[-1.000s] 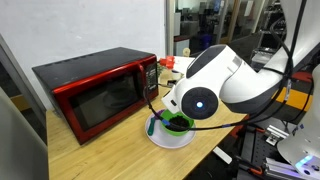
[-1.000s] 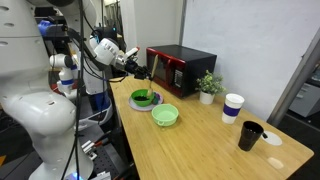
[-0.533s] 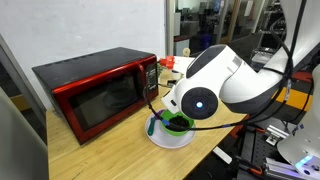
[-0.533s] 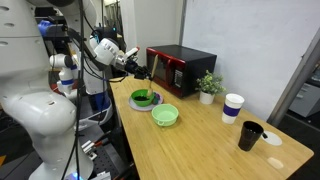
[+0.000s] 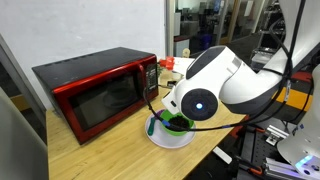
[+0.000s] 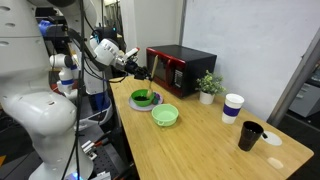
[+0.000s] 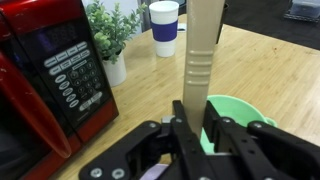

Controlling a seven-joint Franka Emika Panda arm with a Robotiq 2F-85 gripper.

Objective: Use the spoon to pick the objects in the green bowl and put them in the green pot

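Wrist view, grip: the gripper (image 7: 193,128) is clamped on the spoon (image 7: 200,60), one finger on each side of the pale handle's middle. Holding it by the middle leaves only the part below the fingers free to reach.
Wrist view, spoon: the handle runs straight up and out of the top of the picture, so its scoop end is not shown here.
Wrist view, surroundings: a pale green rim sits just right of the fingers. I take it for the green bowl (image 7: 245,118) from its light inside, but cannot be sure. The red microwave (image 7: 50,80) stands on the left, with a potted plant (image 7: 115,35) and a white cup (image 7: 163,25) further back on the table (image 7: 270,60).
Exterior view, across the table: the gripper (image 6: 138,68) hangs over the green pot (image 6: 143,98), with the spoon slanting down toward its dark inside. I judge this the loading end of a trip. Any load is too small to see.
Exterior view, bowl: the green bowl (image 6: 165,115) sits just beside the pot, which keeps the carry short. It looks empty. A black cup (image 6: 250,135) stands well apart.
Exterior view, arm side: the white arm (image 5: 215,85) hides the gripper. The pot (image 5: 178,123) rests on a white plate (image 5: 170,139) in front of the microwave. A teal utensil (image 5: 152,127) is at the pot's side, unused.
Risk: a tilted spoon could spill between the two vessels.
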